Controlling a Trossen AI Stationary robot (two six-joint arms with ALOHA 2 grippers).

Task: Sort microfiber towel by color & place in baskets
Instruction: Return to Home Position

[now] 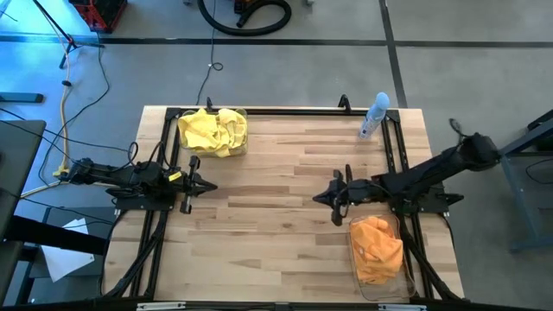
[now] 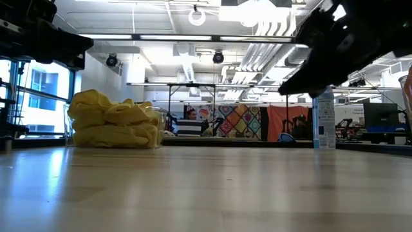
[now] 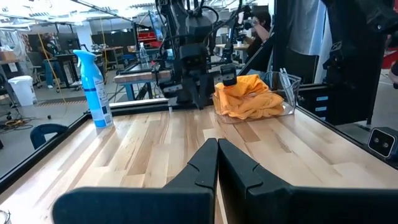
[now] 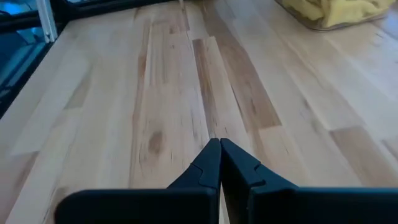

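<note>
Overall: both arms lie low over the wooden table (image 1: 276, 233), one on each side, their tips facing each other across the middle planks.
Left gripper (image 1: 210, 184) (image 3: 217, 147): on the left side at mid-depth, fingers pressed together with nothing between them.
Right gripper (image 1: 316, 197) (image 4: 219, 147): right of centre, fingers likewise closed tight and holding nothing, pointing left.
Yellow towels (image 1: 213, 130) (image 2: 112, 122) (image 4: 339, 11): heaped in the far-left bin (image 1: 246, 131), bulging above its rim.
Orange towels (image 1: 378, 249) (image 3: 249, 96): piled in the near-right bin (image 1: 408, 281) (image 3: 290, 86), just on the near side of the right arm (image 1: 432, 168).
In the way: from the left wrist view the right arm stands just beside the orange pile and covers one end of that bin. In the low view it hangs dark across the upper right.
Spray bottle (image 1: 374, 117) (image 2: 325, 122) (image 3: 93, 81): pale blue, upright at the far right of the table, well apart from both bins.
Black frames (image 1: 164, 216): run along the left and right sides of the table, under each arm.
Cables (image 1: 65, 95): trail on the floor beyond the left edge.
</note>
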